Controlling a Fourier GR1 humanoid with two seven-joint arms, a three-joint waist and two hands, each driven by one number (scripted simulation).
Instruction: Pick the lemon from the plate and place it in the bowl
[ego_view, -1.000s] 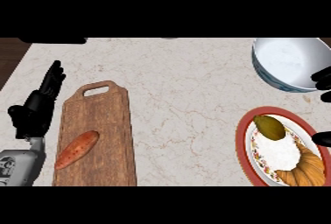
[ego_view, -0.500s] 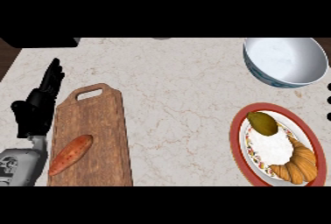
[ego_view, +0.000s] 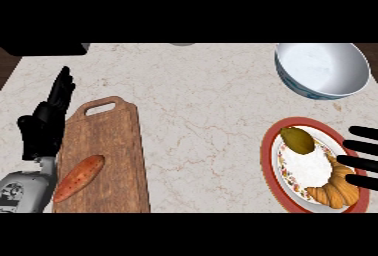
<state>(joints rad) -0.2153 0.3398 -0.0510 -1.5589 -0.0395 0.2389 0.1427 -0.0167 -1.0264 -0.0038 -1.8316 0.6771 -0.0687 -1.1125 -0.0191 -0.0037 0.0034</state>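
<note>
Lemon (ego_view: 297, 140), dull olive-yellow oval on plate (ego_view: 268, 165) beside croissant (ego_view: 336, 187); right hand (ego_view: 360, 159) fingers straight, nothing held.

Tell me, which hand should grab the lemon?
Probably the right hand: its straight fingers reach in beside the plate holding the lemon. The left hand rests far across the counter, beside the cutting board.

single head cam, steep top-down onto counter (ego_view: 192, 100), close

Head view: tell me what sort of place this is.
Likely a kitchen counter: a marbled top with a cutting board, a bowl, and a plate holding a lemon and croissant.
</note>
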